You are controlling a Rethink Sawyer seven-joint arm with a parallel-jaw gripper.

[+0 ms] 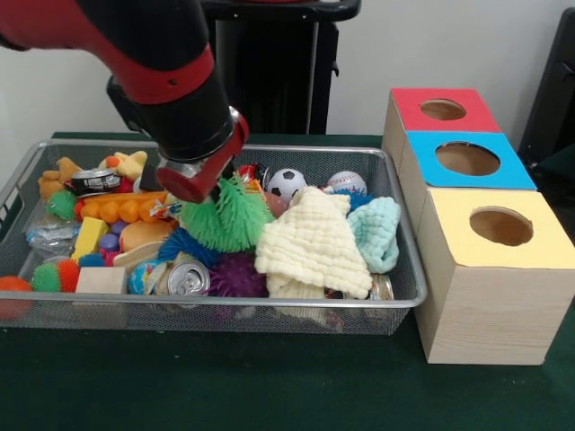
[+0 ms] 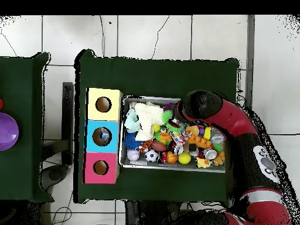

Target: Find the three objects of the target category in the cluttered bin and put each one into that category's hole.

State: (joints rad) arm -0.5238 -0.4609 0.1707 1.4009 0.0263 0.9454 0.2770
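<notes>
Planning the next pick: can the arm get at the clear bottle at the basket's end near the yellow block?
Probably yes. The clear bottle lies uncovered beside the yellow block, against the basket's wall, and the arm is low over the green spiky toy close by. The wall may crowd the approach.

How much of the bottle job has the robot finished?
Maybe one is done: the overhead view shows something pale inside the blue hole, though I cannot tell what it is. Right now the end effector is low in the bin, by the green spiky ball. What looks like a clear plastic bottle lies by the bin's side wall, not yet sorted.
</notes>
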